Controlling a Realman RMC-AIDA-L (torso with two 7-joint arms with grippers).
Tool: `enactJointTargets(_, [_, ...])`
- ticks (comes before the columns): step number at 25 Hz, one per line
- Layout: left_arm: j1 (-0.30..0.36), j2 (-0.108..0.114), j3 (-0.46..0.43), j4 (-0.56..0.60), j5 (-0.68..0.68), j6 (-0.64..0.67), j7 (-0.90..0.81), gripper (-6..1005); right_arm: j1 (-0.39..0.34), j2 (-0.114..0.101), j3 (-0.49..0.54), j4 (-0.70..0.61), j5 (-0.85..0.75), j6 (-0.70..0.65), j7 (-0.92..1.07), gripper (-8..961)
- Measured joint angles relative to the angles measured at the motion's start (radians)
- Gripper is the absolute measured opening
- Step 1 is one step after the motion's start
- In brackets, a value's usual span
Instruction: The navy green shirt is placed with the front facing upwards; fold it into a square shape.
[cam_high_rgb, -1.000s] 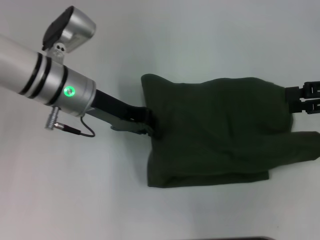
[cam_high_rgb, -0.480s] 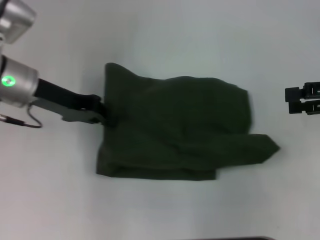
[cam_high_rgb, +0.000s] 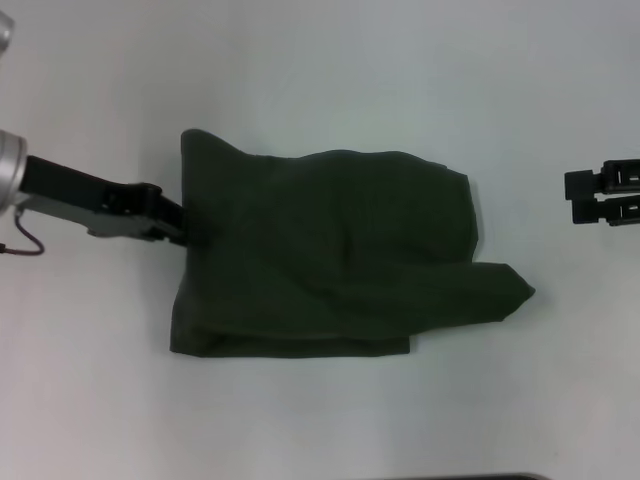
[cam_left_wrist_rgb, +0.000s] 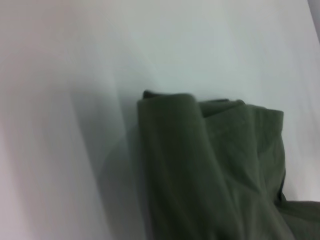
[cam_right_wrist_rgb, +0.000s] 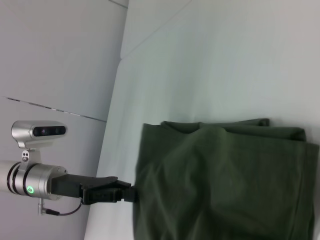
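Clamped on the left edge of the navy green shirt (cam_high_rgb: 320, 250), the left tool (cam_high_rgb: 178, 222) lets the folded bundle be dragged across the table (cam_high_rgb: 320, 60); the right tool (cam_high_rgb: 572, 195) is held apart, its state untellable.

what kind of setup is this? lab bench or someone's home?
Likely a lab or test bench, not a home. The navy green shirt lies alone on a plain white table, bare pale wall panels stand behind, and the left pincer grips the shirt's edge while the right pincer waits apart.
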Motion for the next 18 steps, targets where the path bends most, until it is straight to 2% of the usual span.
enactJointTargets(3, [0.025,0.007,-0.026,-0.048,0.004,-0.004,-0.003,119,0.002,0.000,-0.002,0.000,0.000,0.000,0.000,834])
enactJointTargets(6, [0.049,0.026,-0.073,-0.086,0.003,0.005,-0.023,153,0.003,0.000,0.000,0.000,0.000,0.000,-0.001,834])
enactJointTargets(9, [0.066,0.027,-0.152,-0.100,-0.018,0.065,-0.015,249,0.004,0.000,-0.002,-0.001,0.000,0.002,-0.004,834])
enactJointTargets(11, [0.076,0.014,-0.184,-0.111,-0.037,0.125,0.013,312,0.004,0.000,-0.003,-0.001,0.000,0.004,-0.007,834])
enactJointTargets(12, [0.078,0.001,-0.186,-0.116,-0.045,0.157,0.031,344,0.004,0.000,-0.002,-0.001,0.000,0.006,-0.008,833])
enactJointTargets(17, [0.070,-0.054,-0.156,-0.122,-0.051,0.227,0.064,527,0.019,0.007,-0.011,-0.001,-0.002,0.008,-0.010,833])
enactJointTargets(18, [0.069,-0.059,-0.149,-0.123,-0.051,0.227,0.065,525,0.023,0.009,-0.015,0.000,-0.004,0.005,-0.011,833])
